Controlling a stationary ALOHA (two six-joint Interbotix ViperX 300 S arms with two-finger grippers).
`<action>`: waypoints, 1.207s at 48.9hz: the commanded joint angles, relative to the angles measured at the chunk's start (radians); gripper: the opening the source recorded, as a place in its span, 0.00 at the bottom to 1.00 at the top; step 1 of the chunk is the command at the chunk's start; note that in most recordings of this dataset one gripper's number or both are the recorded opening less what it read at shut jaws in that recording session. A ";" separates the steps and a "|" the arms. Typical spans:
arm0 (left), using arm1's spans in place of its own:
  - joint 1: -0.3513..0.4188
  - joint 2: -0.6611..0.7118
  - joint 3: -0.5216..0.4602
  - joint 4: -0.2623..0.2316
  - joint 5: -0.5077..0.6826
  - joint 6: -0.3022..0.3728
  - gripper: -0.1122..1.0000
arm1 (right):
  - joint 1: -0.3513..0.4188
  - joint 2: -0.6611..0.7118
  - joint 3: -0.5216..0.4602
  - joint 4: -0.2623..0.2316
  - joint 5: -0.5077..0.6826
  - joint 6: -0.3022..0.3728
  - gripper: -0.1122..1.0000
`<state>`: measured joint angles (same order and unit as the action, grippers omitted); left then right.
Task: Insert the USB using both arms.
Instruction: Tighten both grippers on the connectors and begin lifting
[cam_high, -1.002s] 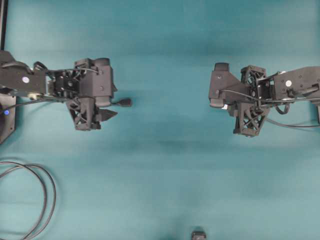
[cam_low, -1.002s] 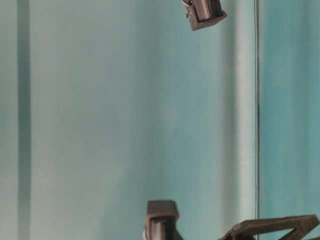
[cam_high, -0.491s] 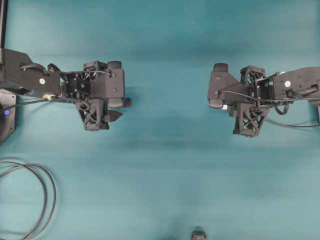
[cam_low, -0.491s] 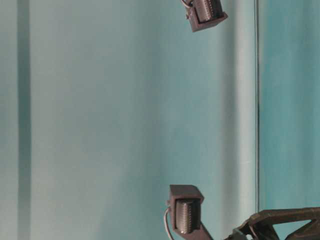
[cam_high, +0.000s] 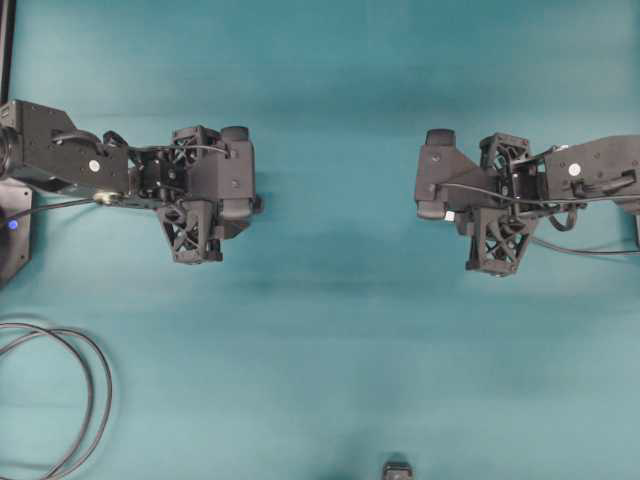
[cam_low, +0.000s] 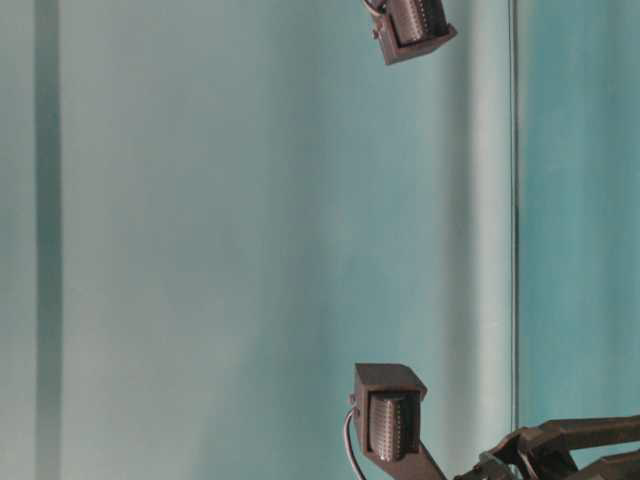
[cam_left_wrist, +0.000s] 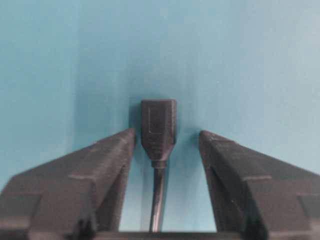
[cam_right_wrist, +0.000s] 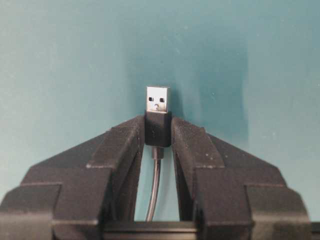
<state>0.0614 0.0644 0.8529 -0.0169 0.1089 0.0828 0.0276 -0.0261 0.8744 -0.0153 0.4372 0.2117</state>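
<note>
While the right gripper (cam_right_wrist: 158, 131) pinches the USB (cam_right_wrist: 158, 99) by its black collar, the left gripper (cam_left_wrist: 166, 145), fingers spread around the black socket (cam_left_wrist: 158, 127), should close squarely before lifting.

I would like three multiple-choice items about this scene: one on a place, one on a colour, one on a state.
1. Where does the cable coil lie in the overhead view?
A. lower left
B. upper right
C. centre

2. What colour is the table?
A. white
B. teal
C. brown

3. How is the USB in the right wrist view?
A. lying free on the table
B. clamped by its black collar in the right gripper
C. plugged into the socket

Key: 1 A, loops at that edge; 2 B, teal in every view; 3 B, fingers press the collar, silver tip protrudes.
</note>
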 joint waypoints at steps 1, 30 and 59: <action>0.008 0.000 -0.012 0.005 -0.012 0.017 0.59 | 0.023 -0.012 -0.012 0.005 0.000 -0.002 0.29; 0.008 0.014 -0.063 0.005 0.015 0.025 0.48 | 0.023 -0.058 -0.012 -0.023 0.026 0.000 0.29; 0.006 0.014 -0.029 0.005 0.069 0.044 0.34 | 0.023 -0.081 -0.032 -0.051 0.028 -0.003 0.29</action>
<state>0.0660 0.0844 0.8130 -0.0153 0.1703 0.1058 0.0476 -0.0767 0.8652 -0.0537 0.4663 0.2086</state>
